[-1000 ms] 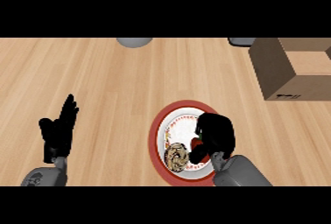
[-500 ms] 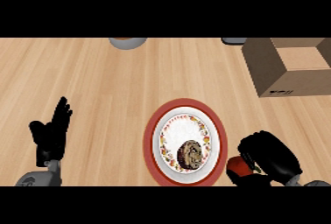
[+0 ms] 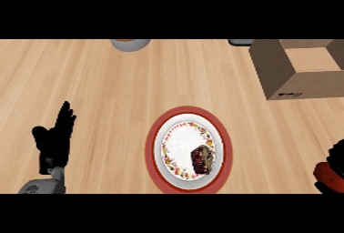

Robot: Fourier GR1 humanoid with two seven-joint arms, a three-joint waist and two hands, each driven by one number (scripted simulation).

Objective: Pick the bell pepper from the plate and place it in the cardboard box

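A: What stood at the left of the worktop (image 3: 101,86)?

B: The left hand (image 3: 53,141), close to the near edge. Its fingers were straight and pointed up with the thumb out. It held nothing and touched nothing.

A: And further along?

B: A grey bowl (image 3: 130,44) sat at the far edge, partly cut off. About midway along the near edge lay the plate (image 3: 153,150), white with a red rim and a patterned ring. A dark lump (image 3: 204,159) of food rested on its right half.

A: Where was the bell pepper (image 3: 327,172)?

B: Off the plate and well to its right, by the near right corner. It showed as a red patch inside the right hand (image 3: 338,152). That hand's black fingers were curled round it, clamped on the pepper. Most of the hand was cut off at the view's edge.

A: And the cardboard box (image 3: 306,84)?

B: It stood upright at the far right corner with its top open, well apart from the right hand. A small dark object (image 3: 240,42) lay just to the box's left at the far edge. I could not tell what it was.
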